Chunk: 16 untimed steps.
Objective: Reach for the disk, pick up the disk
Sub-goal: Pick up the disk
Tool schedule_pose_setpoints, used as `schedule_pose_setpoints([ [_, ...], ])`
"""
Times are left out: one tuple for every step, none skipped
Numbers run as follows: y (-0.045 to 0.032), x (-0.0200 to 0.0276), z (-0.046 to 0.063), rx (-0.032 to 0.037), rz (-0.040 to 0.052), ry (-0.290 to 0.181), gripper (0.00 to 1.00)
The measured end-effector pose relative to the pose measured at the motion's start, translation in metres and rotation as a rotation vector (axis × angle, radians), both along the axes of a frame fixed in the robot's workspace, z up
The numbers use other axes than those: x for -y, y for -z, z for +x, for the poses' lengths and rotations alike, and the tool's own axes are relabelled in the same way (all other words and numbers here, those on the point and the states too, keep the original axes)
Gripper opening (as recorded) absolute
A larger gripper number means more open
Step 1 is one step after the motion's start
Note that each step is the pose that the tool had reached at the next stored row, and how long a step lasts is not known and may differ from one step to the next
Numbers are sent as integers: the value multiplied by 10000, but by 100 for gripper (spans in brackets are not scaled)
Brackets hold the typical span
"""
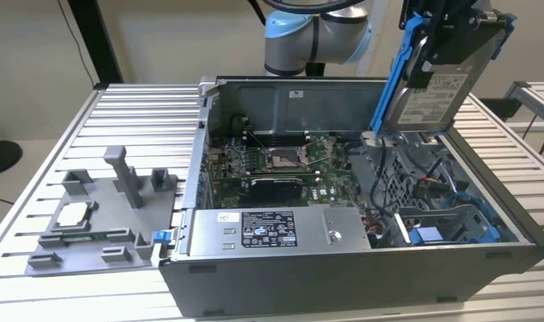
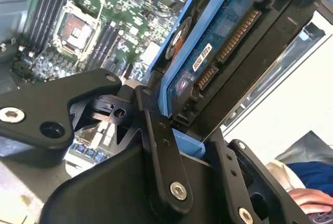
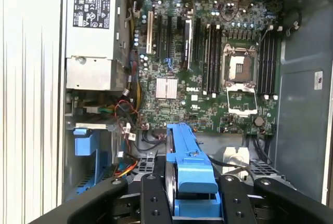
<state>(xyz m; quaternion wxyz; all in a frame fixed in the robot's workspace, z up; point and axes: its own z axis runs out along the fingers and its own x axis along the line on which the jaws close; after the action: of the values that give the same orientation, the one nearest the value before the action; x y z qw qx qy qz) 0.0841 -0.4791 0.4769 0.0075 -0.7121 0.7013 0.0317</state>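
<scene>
The disk (image 1: 426, 100), a silver hard drive with a white label in a blue plastic bracket, hangs upright and slightly tilted above the open computer case (image 1: 343, 268), at the exterior view's right. My gripper (image 1: 453, 47) is shut on its upper end. In the first wrist view the blue bracket of the disk (image 3: 188, 164) runs between the black fingers (image 3: 151, 199). In the second wrist view the disk (image 2: 218, 52) shows its circuit side and connector, clamped by the fingers (image 2: 158, 146).
Below lies the motherboard (image 1: 281, 161) with its bare socket. A grey power supply box (image 1: 272, 229) fills the case's front. A blue drive bay (image 1: 446, 228) sits under the disk. A grey fixture (image 1: 102, 215) with a white-topped chip stands on the slatted table (image 1: 137, 100). A person's hand (image 2: 312, 198) is nearby.
</scene>
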Motion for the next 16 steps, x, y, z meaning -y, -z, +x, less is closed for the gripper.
schedule_pose_setpoints([
  [0, 19, 0, 0, 0, 0, 0],
  [1, 39, 0, 0, 0, 0, 0],
  [2, 62, 0, 0, 1, 0, 0],
  [3, 82, 0, 0, 1, 0, 0],
  [3, 107, 0, 0, 0, 0, 0],
  [4, 131, 0, 0, 0, 0, 0],
  [5, 158, 0, 0, 0, 0, 0],
  [5, 182, 0, 0, 0, 0, 0],
  [6, 211, 0, 0, 0, -1, 0],
  [7, 238, 0, 0, 1, -1, 0],
  [8, 265, 0, 0, 1, 0, 0],
  [8, 293, 0, 0, -1, -1, 0],
  [9, 325, 0, 0, -1, 0, 0],
  [10, 356, 0, 0, -2, 0, 0],
  [12, 387, 0, 0, 1, -1, 0],
  [12, 419, 0, 0, 0, 0, 0],
])
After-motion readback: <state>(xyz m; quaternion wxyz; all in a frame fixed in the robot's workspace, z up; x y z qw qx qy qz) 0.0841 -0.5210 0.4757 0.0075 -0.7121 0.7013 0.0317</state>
